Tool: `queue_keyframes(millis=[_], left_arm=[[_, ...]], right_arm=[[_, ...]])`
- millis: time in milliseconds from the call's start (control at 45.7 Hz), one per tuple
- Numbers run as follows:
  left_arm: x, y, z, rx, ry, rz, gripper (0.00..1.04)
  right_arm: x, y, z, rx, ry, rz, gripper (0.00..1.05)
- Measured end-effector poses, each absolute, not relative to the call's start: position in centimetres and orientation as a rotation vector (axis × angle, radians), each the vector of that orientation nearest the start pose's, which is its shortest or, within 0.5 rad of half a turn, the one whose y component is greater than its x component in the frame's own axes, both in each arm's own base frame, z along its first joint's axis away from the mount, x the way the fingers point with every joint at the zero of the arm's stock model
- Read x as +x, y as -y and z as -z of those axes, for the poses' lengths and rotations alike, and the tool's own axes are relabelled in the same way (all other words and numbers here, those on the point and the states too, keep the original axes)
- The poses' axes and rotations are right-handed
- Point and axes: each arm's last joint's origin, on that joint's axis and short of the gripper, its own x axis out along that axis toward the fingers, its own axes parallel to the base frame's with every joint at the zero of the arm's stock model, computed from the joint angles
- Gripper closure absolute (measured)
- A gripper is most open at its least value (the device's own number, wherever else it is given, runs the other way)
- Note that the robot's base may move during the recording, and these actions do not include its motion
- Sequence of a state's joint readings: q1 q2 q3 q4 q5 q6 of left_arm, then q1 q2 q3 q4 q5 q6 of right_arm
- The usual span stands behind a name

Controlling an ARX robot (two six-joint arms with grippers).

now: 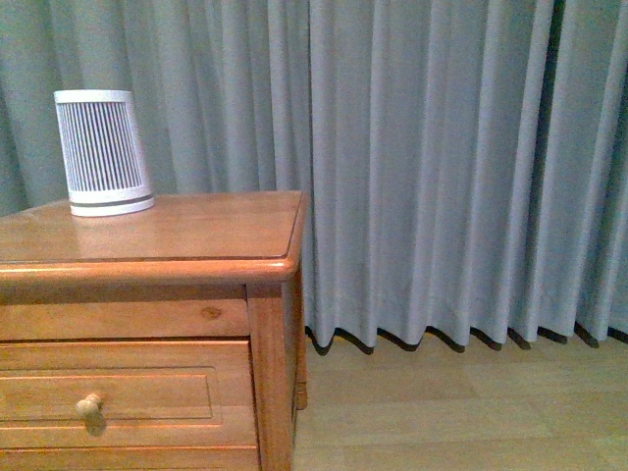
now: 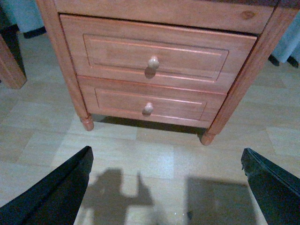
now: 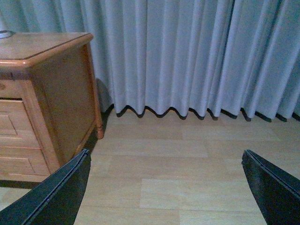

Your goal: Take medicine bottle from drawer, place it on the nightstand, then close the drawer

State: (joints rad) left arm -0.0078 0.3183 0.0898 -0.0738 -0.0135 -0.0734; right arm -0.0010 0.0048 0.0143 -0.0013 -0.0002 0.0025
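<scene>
The honey-wood nightstand [image 1: 177,235] stands at the left of the front view. Its upper drawer [image 1: 118,392] with a round knob [image 1: 89,404] is shut. It also shows in the left wrist view [image 2: 154,51], above the lower drawer [image 2: 150,101]. The medicine bottle is out of view. My left gripper [image 2: 166,187] is open and empty, low over the floor in front of the drawers and well short of them. My right gripper [image 3: 166,187] is open and empty over bare floor, to the right of the nightstand [image 3: 42,93]. Neither gripper shows in the front view.
A large white ribbed cylinder [image 1: 101,152] stands on the nightstand's top at its back left. Grey curtains [image 1: 442,167] hang behind, down to a pale wood floor [image 1: 461,412]. Another wooden leg [image 2: 9,65] shows beside the nightstand in the left wrist view.
</scene>
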Motion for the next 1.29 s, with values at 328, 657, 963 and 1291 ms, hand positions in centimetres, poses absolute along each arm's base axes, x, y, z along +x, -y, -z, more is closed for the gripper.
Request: queue_keyframes(millis=[328, 657, 963, 1291], left_arm=[[23.0, 0.6, -16.5, -0.053, -0.186, 0.039, 0.07], [32.6, 1.7, -10.2, -0.095, -0.374, 0.045, 0.07], [36.8, 0.4, -8.5, -0.123, -0.369, 0.007, 0.07], [39.5, -1.0, -6.4, -0.116, -0.377, 0.01, 0.07]], right_arm=[[9.7, 0.0, -16.8, 0.002, 0.008, 0.001, 0.07], [9.7, 0.0, -16.8, 0.002, 0.008, 0.001, 0.07], [9.7, 0.0, -16.8, 0.002, 0.008, 0.001, 0.07], [9.7, 0.0, -16.8, 0.002, 0.008, 0.001, 0.07]])
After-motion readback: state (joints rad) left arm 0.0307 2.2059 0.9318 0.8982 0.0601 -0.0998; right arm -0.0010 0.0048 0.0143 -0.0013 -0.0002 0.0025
